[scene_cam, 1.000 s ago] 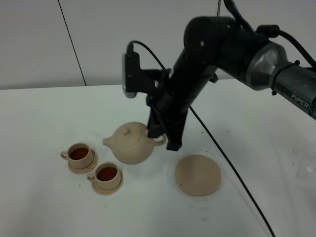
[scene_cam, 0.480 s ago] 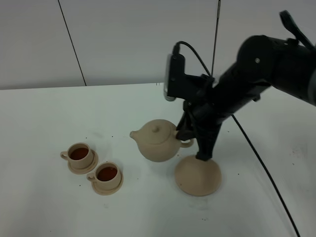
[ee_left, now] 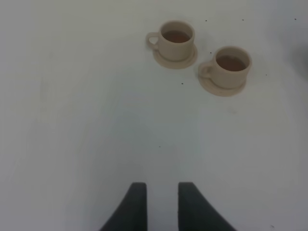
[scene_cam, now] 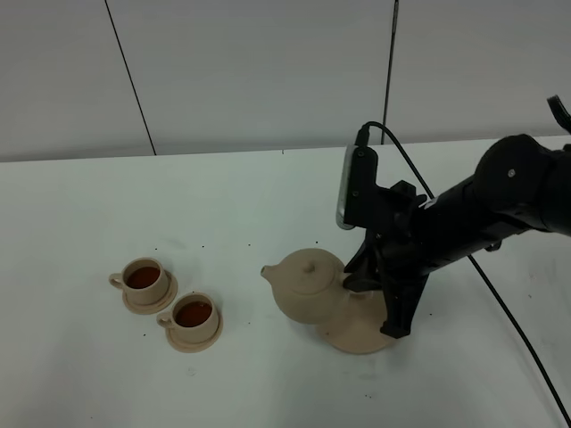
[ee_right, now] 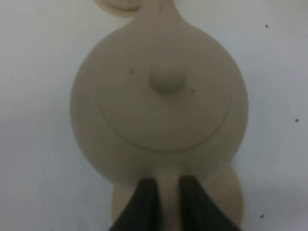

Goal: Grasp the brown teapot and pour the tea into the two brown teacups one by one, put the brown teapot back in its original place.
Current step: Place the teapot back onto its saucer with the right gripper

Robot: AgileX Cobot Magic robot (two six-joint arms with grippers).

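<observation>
The brown teapot hangs upright and low over the left edge of its wide flat saucer, the original place. I cannot tell whether the two touch. My right gripper is shut on the teapot's loop handle. In the right wrist view the lidded teapot fills the frame, the right gripper pinches the handle, and the wide saucer peeks out beneath. The two brown teacups stand on their small saucers at the left, both holding dark tea. My left gripper hovers empty above the table, jaws nearly together, with the teacups ahead of it.
The white table stretches around the tea set, dotted with small dark specks. The right arm's black cable trails across the table toward the front right. A pale wall with dark seams stands behind.
My right arm has carried the teapot rightward and down, from beside the teacups to over the wide saucer. The cups have not moved.
</observation>
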